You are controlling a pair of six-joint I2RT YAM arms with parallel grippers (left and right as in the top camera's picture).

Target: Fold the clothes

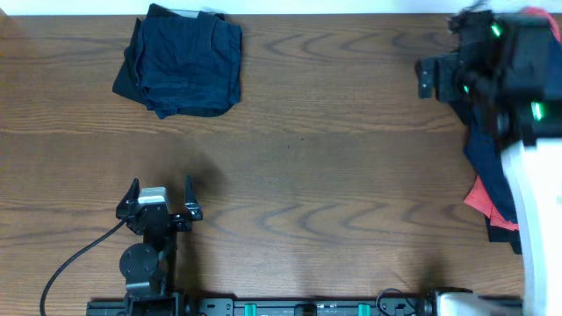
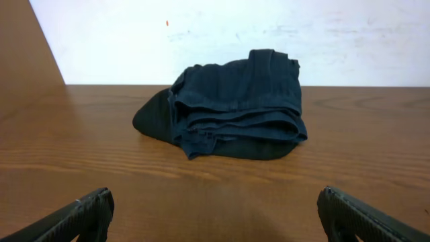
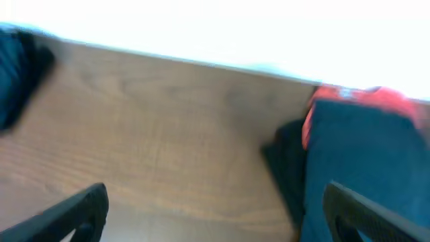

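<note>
A folded stack of navy blue shorts [image 1: 180, 61] lies at the far left of the table; the left wrist view shows it [image 2: 235, 104] ahead of the fingers. A pile of unfolded clothes [image 1: 490, 175], navy and black with a coral-red piece [image 1: 479, 198], lies at the right edge. It shows blurred in the right wrist view [image 3: 363, 154]. My left gripper [image 1: 160, 200] is open and empty near the front left, well short of the stack. My right gripper [image 1: 428, 77] is open and empty above the far right, its right finger over the pile.
The wooden table [image 1: 334, 149] ends at a white wall along the far edge [image 2: 269, 40]. The right arm's white link [image 1: 536, 219] covers part of the pile. A black cable [image 1: 75, 259] runs from the left gripper.
</note>
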